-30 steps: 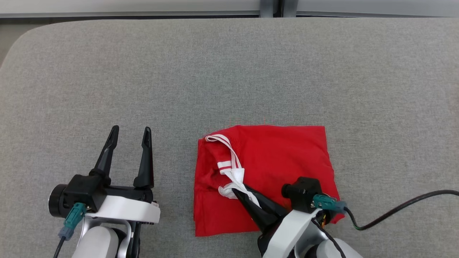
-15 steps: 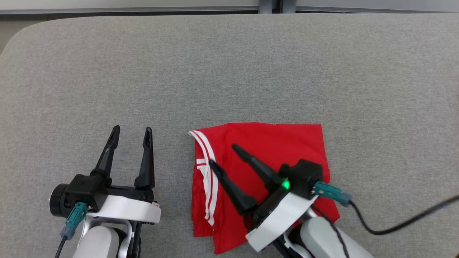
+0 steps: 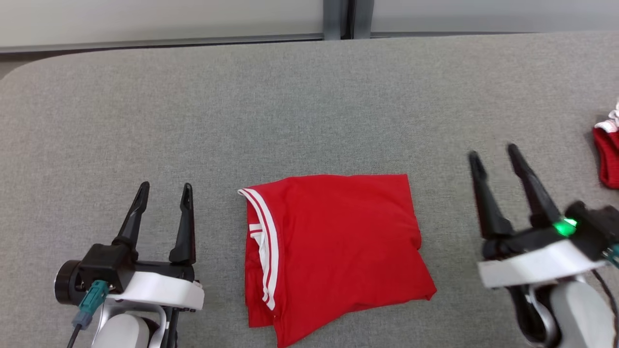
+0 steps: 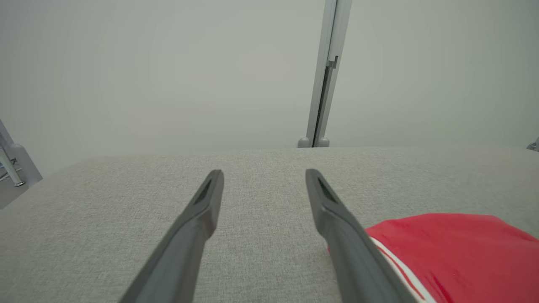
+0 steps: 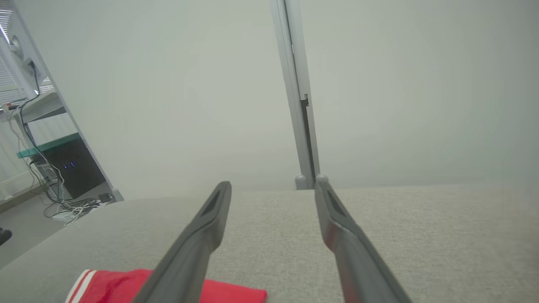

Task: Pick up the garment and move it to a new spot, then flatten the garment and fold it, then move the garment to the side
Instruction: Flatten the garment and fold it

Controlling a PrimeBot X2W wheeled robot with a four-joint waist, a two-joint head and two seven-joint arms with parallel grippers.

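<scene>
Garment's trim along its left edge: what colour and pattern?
The trim is two white stripes on the folded red fabric garment; clearest in the head view.

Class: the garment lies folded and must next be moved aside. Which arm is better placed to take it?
Probably left: the left gripper is open, with the garment close beside its finger. The right gripper, also open, stands farther off.

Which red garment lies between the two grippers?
The folded red garment with the white-striped edge; the other red piece lies at the head view's right edge, outside the right gripper.
</scene>
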